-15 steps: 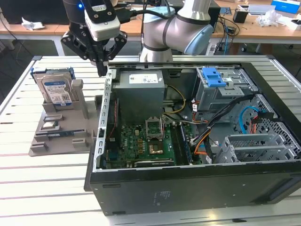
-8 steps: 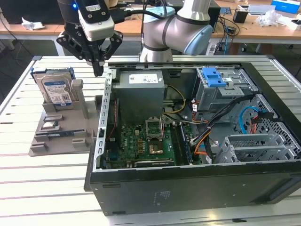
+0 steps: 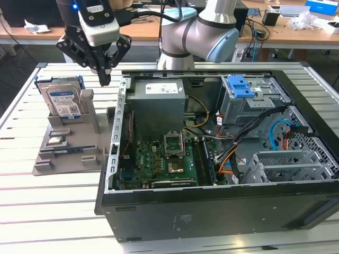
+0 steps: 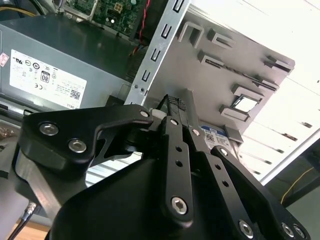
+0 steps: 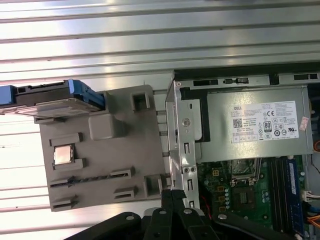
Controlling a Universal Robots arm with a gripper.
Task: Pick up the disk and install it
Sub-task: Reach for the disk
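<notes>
Over the edge of the grey stand [image 3: 69, 159] that meets the open case [image 3: 212, 211], the gripper [image 3: 105, 80] hangs with its fingers pressed together, holding nothing and touching nothing. In both wrist views the black fingertips [image 5: 172, 195] [image 4: 178, 102] point down at the seam where the stand [image 5: 135, 145] meets the case's metal wall.

The disk [image 3: 63, 100] stands upright in a slot at the far end of the stand, away from the case, its white-and-blue label facing the exterior camera and its blue frame showing at the edges. In the first wrist view the disk [image 5: 50, 97] is seen edge-on, well apart from the fingertips. A small silver chip [image 3: 57, 140] lies flat in a pocket of the stand, just in front of the disk.

Beside the stand, inside the case, sit a grey power supply [image 3: 159, 103] and, farther off, a drive cage [image 3: 249, 106] topped by a blue latch [image 3: 241, 87]. The stand rests on a white slatted table [image 3: 53, 211].
</notes>
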